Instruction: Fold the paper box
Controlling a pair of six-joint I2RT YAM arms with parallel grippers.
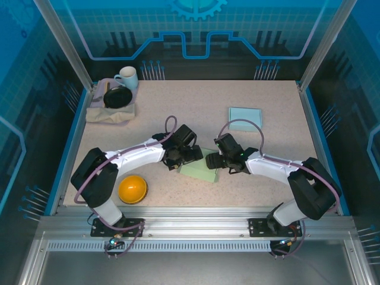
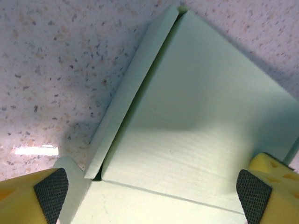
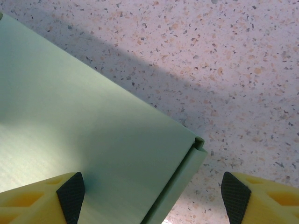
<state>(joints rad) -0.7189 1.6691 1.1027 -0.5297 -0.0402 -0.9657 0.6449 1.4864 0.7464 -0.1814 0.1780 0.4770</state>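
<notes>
Right now your box [image 1: 199, 170] lies flat on the bench [image 1: 196, 101], about midway between the left and right edges and nearer the near edge than the far one. Your two grippers meet over it from either side. The left gripper [image 1: 191, 156] hangs above the box's left part with its jaws spread wide and nothing held; from the left wrist you see one pad [image 2: 50, 190] near a flap at the box's corner and the other pad [image 2: 254, 192] near its opposite edge, with a pale green panel between them. A narrow folded strip runs along that panel's side. The right gripper [image 1: 212, 161] is parted too and grips nothing: one of its pads [image 3: 71, 190] sits above the green card, the other [image 3: 236, 192] above bare bench, with the box's corner between them. A blue lid [image 1: 245, 117] lies towards the far right corner, an orange bowl [image 1: 132, 189] near the near left corner, and a mug [image 1: 126, 77] beside a cloth [image 1: 110, 113] in the far left corner
</notes>
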